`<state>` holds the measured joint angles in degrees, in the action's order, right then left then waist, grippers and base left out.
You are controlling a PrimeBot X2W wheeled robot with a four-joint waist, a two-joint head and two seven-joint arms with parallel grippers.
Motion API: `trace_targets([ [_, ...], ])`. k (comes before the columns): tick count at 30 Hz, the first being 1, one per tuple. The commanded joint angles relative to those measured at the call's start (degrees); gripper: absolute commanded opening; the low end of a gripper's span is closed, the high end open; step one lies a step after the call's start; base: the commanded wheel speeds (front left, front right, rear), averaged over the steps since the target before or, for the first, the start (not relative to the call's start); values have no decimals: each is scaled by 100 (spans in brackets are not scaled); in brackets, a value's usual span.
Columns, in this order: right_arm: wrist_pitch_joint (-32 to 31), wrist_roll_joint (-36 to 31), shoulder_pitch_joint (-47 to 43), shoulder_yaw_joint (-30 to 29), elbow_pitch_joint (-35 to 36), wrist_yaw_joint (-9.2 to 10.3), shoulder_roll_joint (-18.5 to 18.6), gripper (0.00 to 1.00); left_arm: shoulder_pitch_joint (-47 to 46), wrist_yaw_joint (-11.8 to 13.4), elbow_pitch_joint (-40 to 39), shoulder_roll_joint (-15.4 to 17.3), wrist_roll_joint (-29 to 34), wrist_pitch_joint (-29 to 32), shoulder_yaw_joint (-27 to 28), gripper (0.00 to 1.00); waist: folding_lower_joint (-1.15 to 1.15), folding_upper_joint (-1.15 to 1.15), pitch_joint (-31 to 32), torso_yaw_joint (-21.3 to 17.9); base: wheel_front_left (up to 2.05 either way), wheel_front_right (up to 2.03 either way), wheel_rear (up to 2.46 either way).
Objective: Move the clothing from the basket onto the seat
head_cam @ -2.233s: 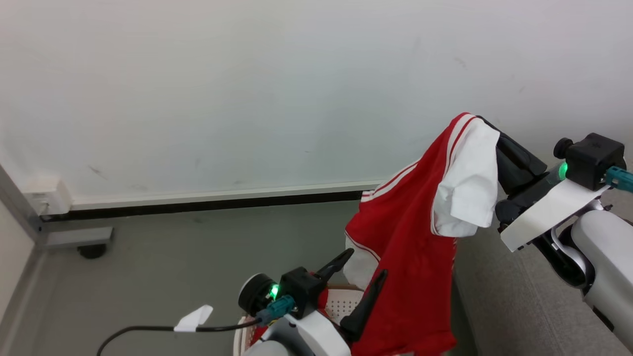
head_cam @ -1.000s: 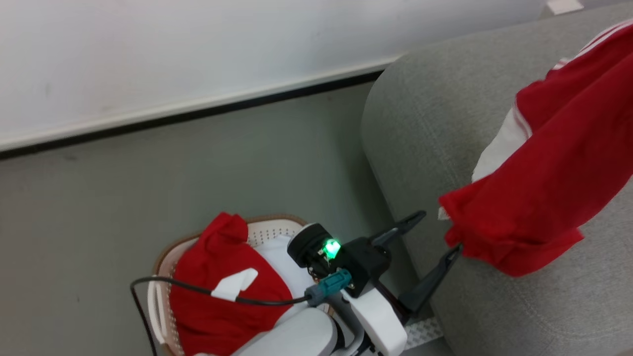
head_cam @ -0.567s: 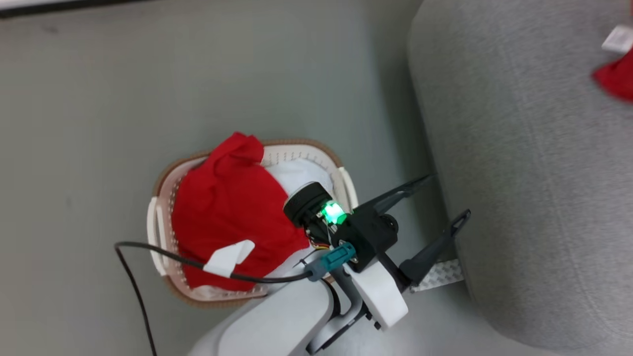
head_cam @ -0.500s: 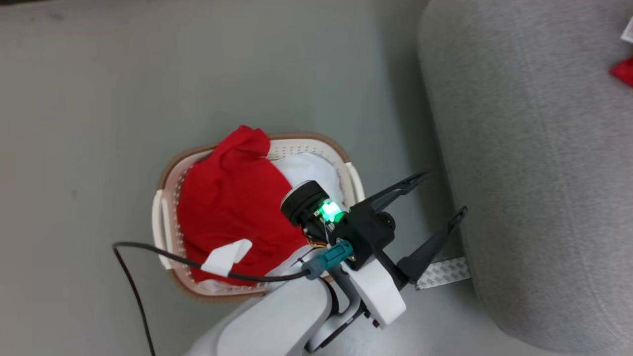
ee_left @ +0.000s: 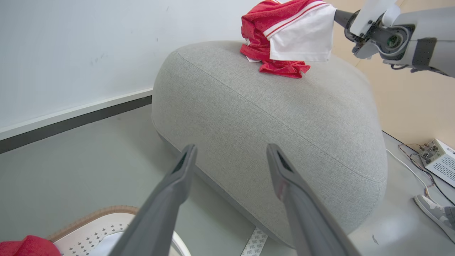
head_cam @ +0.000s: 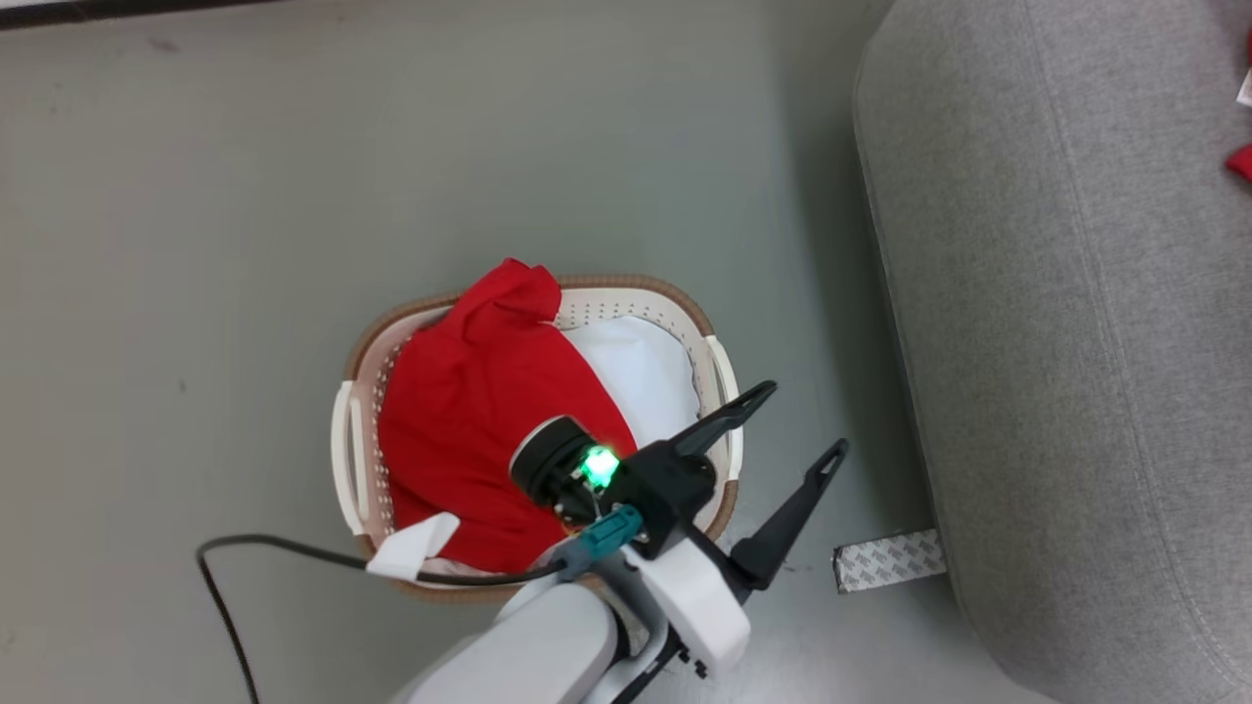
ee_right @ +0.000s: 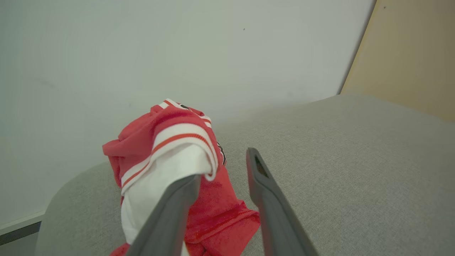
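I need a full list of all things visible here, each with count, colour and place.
basket: one, cream-white, floor beside the seat
plain garment: one, bright red, in the basket
pad: one, white, in the basket
jersey: one, red and white, on top of the seat
seat: one, grey, on the floor
patterned strip: one, silver, floor at the seat's foot
box with wires: one, white, floor beyond the seat
shoe: one, grey, near the box
left gripper: one, dark, open near the basket
right gripper: one, dark, open at the jersey
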<state>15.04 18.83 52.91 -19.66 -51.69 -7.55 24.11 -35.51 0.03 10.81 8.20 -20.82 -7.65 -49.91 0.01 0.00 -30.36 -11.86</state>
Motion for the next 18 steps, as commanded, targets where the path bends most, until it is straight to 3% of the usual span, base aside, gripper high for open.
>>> trace_targets([
  [1, 18, -105, -244, -73, 120, 12, -102, 100, 108, 33, 36, 76, -41, -48, 32, 100, -1, 0, 87, -2, 0, 0, 0],
  [7, 17, -382, -1297, -222, 1142, 12, -661, 100, 464, 231, 150, 205, -197, -425, 269, 100, -1, 0, 603, -1, 0, 0, 0],
  [12, 11, -594, -2376, 41, 2295, 12, -993, 100, 965, 499, 142, 277, -385, -712, 704, 100, -1, 0, 1167, 88, 0, 0, 0],
  [18, 10, -732, -3547, 358, 3426, 12, -1381, 100, 1811, 694, -219, 269, -151, -746, 1438, 100, -1, 0, 1858, 288, 0, 0, 0],
])
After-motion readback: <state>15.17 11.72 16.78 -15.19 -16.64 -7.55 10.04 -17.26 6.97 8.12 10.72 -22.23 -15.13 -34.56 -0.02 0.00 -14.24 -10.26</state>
